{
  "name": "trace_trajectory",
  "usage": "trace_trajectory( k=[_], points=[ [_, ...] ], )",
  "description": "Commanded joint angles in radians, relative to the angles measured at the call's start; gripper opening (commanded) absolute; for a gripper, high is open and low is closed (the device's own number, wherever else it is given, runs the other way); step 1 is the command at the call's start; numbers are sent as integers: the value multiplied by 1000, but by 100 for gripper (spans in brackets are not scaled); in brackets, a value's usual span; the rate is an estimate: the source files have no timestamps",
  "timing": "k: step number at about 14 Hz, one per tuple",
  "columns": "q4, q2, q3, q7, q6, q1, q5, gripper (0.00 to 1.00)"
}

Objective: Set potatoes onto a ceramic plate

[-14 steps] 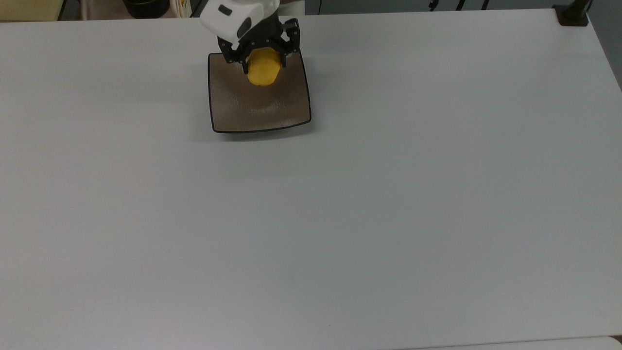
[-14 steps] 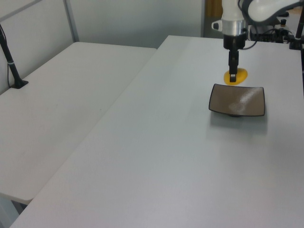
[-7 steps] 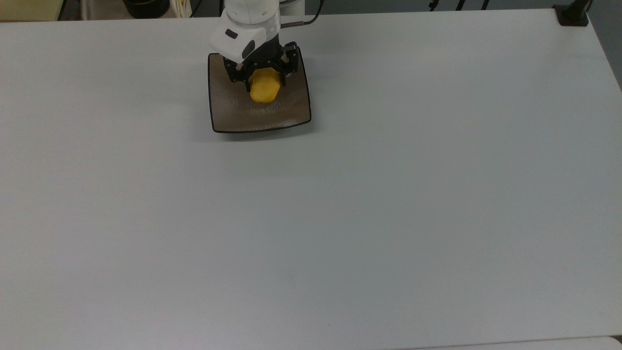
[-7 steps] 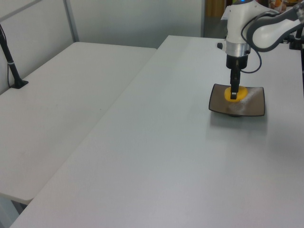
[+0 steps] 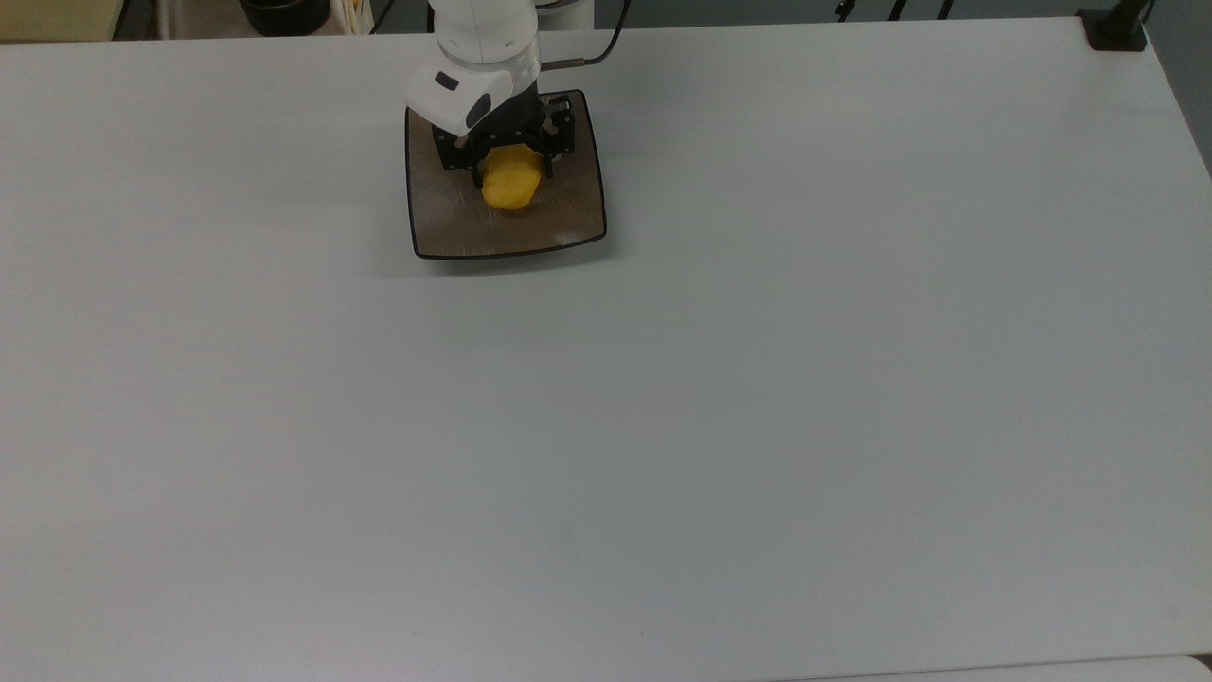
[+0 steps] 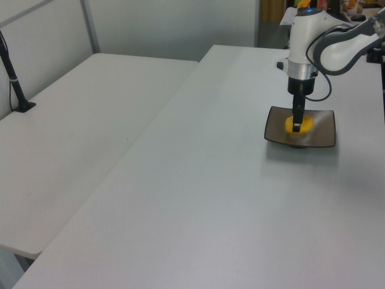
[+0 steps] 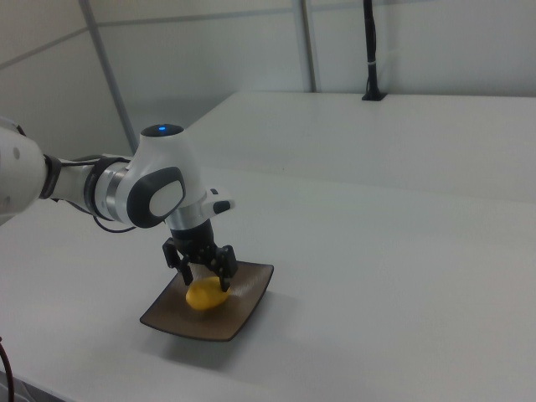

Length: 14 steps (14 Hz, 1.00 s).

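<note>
The yellow potato (image 5: pixel 512 183) sits low over the middle of the square brown ceramic plate (image 5: pixel 561 214), at the table's far side in the top view. My gripper (image 5: pixel 509 171) points straight down, its black fingers opening at the potato's two sides. In the left view the potato (image 6: pixel 301 124) shows inside the plate (image 6: pixel 322 136) below the gripper (image 6: pixel 296 125). In the right view the potato (image 7: pixel 205 296) rests on or just above the plate (image 7: pixel 251 294), with the gripper (image 7: pixel 205 281) around its top.
The white table (image 5: pixel 663 426) spreads wide in front of the plate. A black post base (image 5: pixel 1117 28) stands at its far right corner in the top view. A second white table (image 6: pixel 72 126) with a black post (image 6: pixel 15 84) lies on the left view's left.
The gripper has come down and moved a little toward the plate's middle with the potato in it, from above the plate's far edge to low over its centre.
</note>
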State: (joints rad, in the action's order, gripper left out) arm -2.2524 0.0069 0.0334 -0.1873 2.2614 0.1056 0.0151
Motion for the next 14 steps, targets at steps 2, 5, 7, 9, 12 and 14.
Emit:
trace_trajectory(
  k=[2,5,7,9,12,14],
  points=[
    [25,-16,3,15,6,-1,-7,100],
    [262,-18,10,63,-238,-3,-7,100],
    [402,-18,16,63,-382,-3,-7,100],
    [491,-21,31,63,-478,-6,3,100],
    [603,-37,31,94,-633,-7,22,100],
    [635,-56,31,120,-681,-7,68,100]
  ],
)
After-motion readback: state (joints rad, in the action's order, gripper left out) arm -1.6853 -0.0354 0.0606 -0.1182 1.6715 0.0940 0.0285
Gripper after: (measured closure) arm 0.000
